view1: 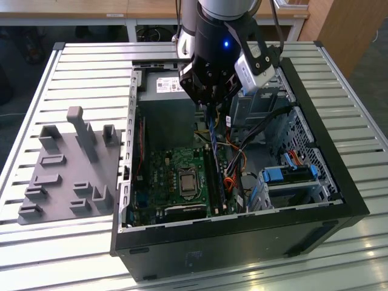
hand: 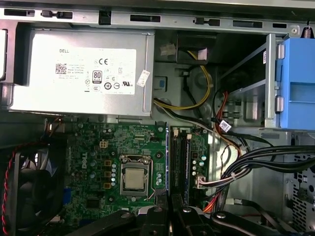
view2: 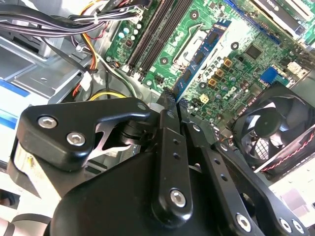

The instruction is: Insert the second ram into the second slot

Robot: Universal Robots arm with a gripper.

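I have the second ram [view1: 213,130] in the claw: the gripper [view1: 212,108] is pinched narrow on one end of the thin blue stick. The stick hangs lengthwise down into the open computer case [view1: 242,236]. In the second wrist view the black fingers [view2: 167,123] meet on the board, and its flat blue face with dark chips runs away toward the green motherboard [view2: 231,64]. In the first wrist view I see the stick edge-on, a fine blue line just beside the long dark memory slots [hand: 179,162]. I cannot tell whether its far end touches them. The metal-framed processor socket [hand: 134,178] sits just beside those slots. Also inside the case are a grey sheet-metal power supply [hand: 83,69] with a white label, a round black fan [view2: 275,132], and a blue plastic drive bracket [view1: 297,174]. Bundles of black, yellow and orange cables [hand: 266,157] run between them. The case is a black box lying on its side on a table [view1: 79,66] of ribbed, pale metal slats. On the exterior view's left, just beside the case, lies a matt grey fixture plate [view1: 60,182] with upright blocks and pegs. Beyond the table I see wooden furniture [view1: 345,30].
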